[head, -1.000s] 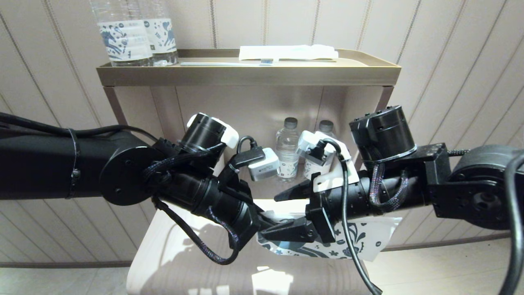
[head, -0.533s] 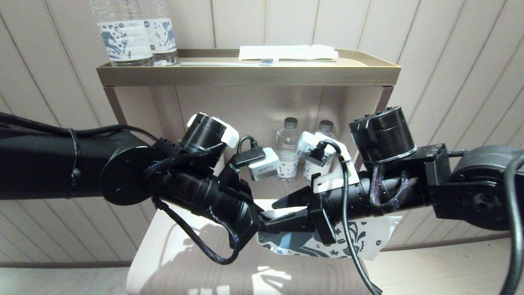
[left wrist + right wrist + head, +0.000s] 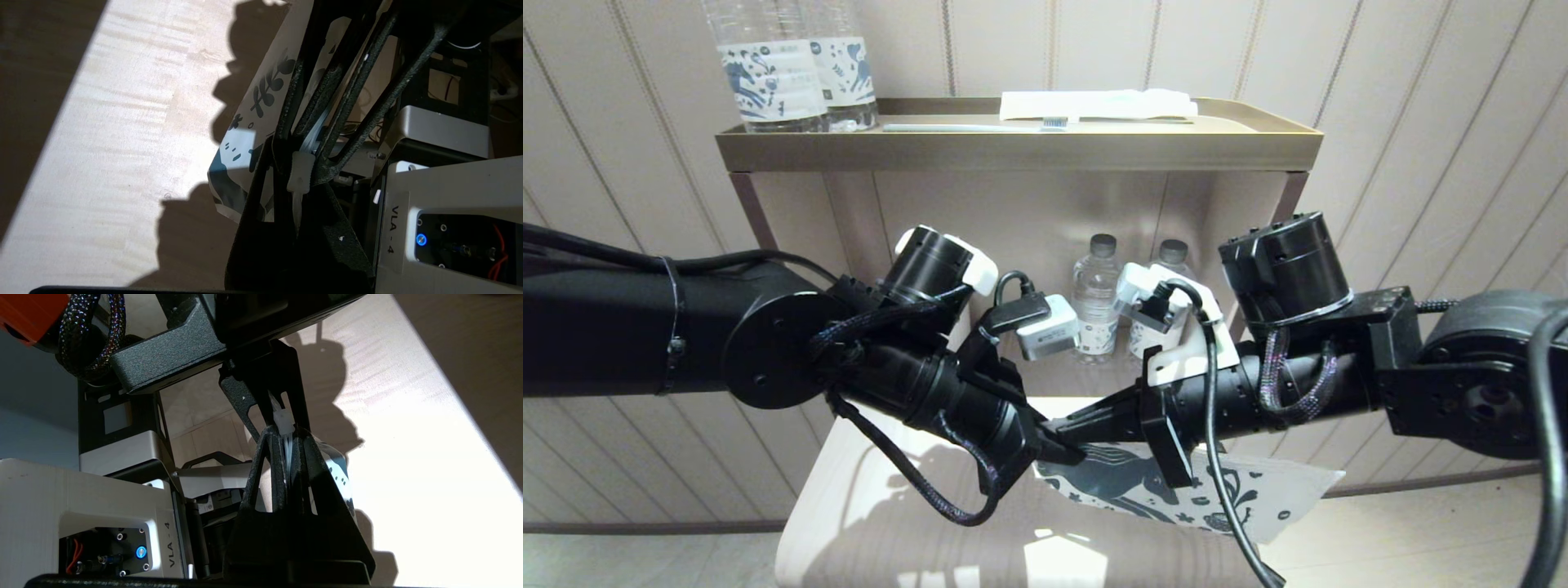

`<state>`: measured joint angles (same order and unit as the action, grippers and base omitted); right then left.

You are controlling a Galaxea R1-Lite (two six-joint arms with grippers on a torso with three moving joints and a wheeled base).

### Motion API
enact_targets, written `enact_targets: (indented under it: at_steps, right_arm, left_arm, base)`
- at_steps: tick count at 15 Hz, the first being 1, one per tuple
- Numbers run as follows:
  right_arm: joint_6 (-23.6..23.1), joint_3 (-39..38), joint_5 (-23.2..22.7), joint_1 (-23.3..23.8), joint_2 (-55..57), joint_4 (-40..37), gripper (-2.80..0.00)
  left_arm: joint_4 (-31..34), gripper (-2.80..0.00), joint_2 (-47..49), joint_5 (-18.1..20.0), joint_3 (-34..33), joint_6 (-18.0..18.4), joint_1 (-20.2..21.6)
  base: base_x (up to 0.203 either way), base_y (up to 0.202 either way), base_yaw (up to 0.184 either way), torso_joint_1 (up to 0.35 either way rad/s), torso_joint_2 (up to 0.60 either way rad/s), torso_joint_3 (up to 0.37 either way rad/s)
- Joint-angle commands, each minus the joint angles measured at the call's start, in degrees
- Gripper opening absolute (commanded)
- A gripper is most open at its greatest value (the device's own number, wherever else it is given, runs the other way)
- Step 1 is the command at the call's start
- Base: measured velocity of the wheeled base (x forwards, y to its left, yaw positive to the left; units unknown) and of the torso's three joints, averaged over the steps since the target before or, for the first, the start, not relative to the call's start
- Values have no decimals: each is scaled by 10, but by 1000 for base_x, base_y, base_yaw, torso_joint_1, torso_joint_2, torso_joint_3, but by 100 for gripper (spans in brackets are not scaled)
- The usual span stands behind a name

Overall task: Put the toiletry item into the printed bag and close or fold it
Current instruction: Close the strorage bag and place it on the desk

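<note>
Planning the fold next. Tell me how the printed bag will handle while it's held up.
Probably floppy: the printed bag hangs off the table, pinched at one end by the left gripper and right gripper, its free end drooping. Likely light, since two fingertip pinches carry it. It may swing or crease easily.

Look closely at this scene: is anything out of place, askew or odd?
The printed bag hangs tilted in mid-air above the table instead of lying flat. The left gripper and right gripper meet at its left end, both shut on it. The bottles on the shelf stand upright.
</note>
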<state>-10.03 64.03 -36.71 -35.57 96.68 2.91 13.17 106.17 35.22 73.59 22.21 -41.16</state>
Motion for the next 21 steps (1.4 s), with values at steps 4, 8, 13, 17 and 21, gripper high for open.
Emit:
enact_targets:
  at_steps: [4, 8, 13, 17, 21]
  right_arm:
    - [-2, -5, -1, 8, -11, 1, -280]
    - [-2, -14, 0, 36, -56, 1, -280]
    - [-6, -39, -1, 84, -80, 1, -280]
    - [-5, -32, -2, 81, -74, 1, -280]
    - [14, -16, -3, 66, -65, 3, -6]
  left_arm:
    - [1, -280, -1, 2, -5, 2, -1]
    - [1, -280, -12, 2, -8, 2, 0]
    - [2, -280, -27, 1, -11, 0, 4]
    - [1, -280, -22, 2, -12, 1, 4]
    - [1, -280, -16, 2, -13, 1, 4]
  base:
    - [0, 0, 0, 0, 0, 0]
    - [0, 0, 0, 0, 0, 0]
    - [0, 0, 0, 0, 0, 0]
    - [0, 0, 0, 0, 0, 0]
    - [0, 0, 0, 0, 0, 0]
